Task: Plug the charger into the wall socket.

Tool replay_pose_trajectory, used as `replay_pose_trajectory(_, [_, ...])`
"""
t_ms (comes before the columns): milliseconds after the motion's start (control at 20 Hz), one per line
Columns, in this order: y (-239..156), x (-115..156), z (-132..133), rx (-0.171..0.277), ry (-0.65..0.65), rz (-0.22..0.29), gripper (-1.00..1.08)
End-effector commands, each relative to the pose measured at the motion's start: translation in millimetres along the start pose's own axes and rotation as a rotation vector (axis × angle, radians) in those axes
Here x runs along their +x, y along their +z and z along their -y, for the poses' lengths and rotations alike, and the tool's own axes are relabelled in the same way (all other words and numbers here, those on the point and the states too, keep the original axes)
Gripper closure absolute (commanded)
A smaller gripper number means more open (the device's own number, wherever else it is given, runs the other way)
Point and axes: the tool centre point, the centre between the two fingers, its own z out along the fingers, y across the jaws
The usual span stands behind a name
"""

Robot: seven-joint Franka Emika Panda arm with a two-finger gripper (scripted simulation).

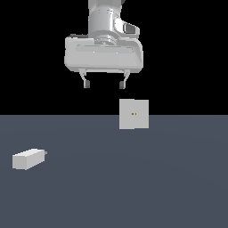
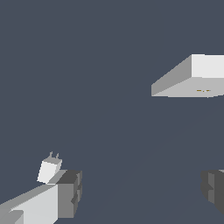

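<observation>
Desk (image 1: 133, 187): flat, plain slate-grey surface, filling the lower half of the exterior view.
Backdrop (image 1: 187, 53): plain black above it.

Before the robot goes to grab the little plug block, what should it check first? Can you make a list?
1. Gripper open and empty: ok, the fingers stand wide apart with nothing between them.
2. Charger free to grab: ok, it lies alone on the floor, at the exterior view's left.
3. Gripper above the charger: not ok, it hangs high, much nearer the wall socket.
4. Which way the prongs point: ok, toward the exterior view's right, the socket's side.
5. Socket upright with its two holes showing: ok.
6. Prongs lined up with the holes: not ok, the charger lies far from the socket.
</observation>
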Motion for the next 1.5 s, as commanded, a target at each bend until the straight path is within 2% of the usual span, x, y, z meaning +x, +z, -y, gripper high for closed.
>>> replay_pose_trajectory(0, [0.0, 0.0, 0.0, 0.0, 0.0, 0.0, -0.92])
replay_pose_trajectory(350, [3.7, -4.3, 5.3, -0.001, 0.009, -0.012, -0.92])
replay_pose_trajectory(650, [13.0, -14.6, 18.8, -0.004, 0.032, -0.04, -0.92])
replay_pose_trajectory(1450, [61.9, -53.6, 85.3, -0.018, 0.137, -0.176, -0.92])
